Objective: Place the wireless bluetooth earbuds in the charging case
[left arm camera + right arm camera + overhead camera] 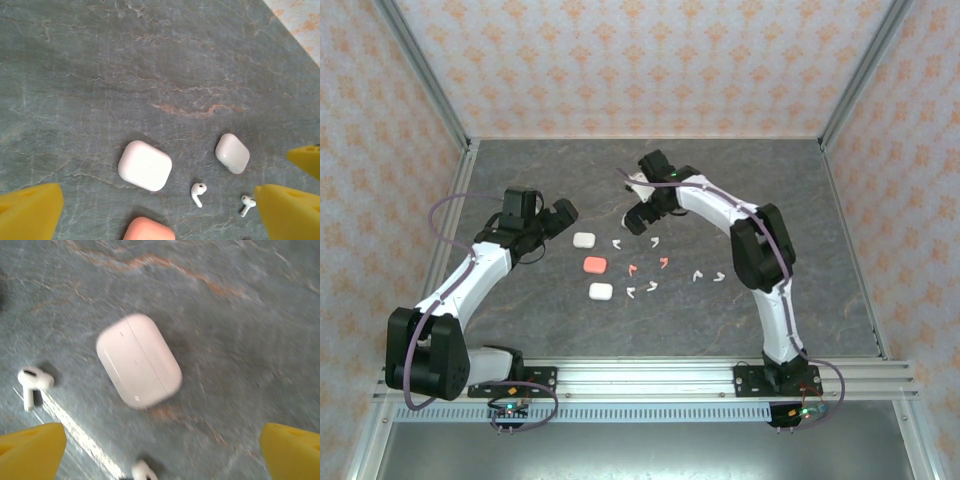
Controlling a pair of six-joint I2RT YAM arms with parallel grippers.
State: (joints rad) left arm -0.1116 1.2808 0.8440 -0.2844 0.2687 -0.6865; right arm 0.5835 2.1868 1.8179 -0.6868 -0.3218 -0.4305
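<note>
Several tiny stemmed earbuds lie scattered mid-table: white ones (618,242) (698,275) and two salmon-red ones (633,270) (664,262). Three closed cases form a column: a white case (584,240), a salmon case (594,264) and a white case (600,291). My left gripper (558,215) is open, hovering just left of the top white case (145,165), with two white earbuds (198,193) (246,204) to the right of that case. My right gripper (642,205) is open above another closed white case (138,360), flanked by white earbuds (34,382) (142,471).
Grey stone-patterned tabletop (800,220) is walled by patterned panels at the back and sides. An aluminium rail (650,378) carrying both arm bases runs along the near edge. The right arm's elbow (760,250) arches over the table's right part.
</note>
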